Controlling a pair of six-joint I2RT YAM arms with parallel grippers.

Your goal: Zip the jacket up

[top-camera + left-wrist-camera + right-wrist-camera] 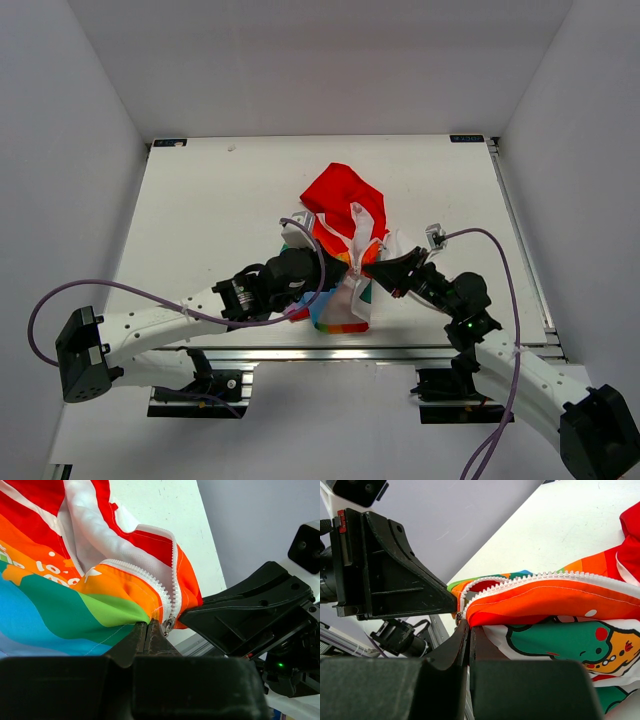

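The jacket (345, 250) lies crumpled at the table's middle, red hood (340, 195) far, rainbow hem near. My left gripper (335, 268) and right gripper (372, 268) meet tip to tip at its zipper. In the left wrist view the left gripper (148, 626) is shut on the rainbow panel's edge (100, 605), right beside the metal zipper slider (169, 625), where two white rows of teeth (150, 580) meet. In the right wrist view the right gripper (469, 628) is shut on the orange edge (545, 602) under the teeth (535, 577), slider (458, 617) alongside.
The white table (200, 200) is walled by white panels at the left, back and right. A metal rail (300, 353) runs along its near edge. My right wrist camera (435, 236) sits right of the jacket. Purple cables loop off both arms.
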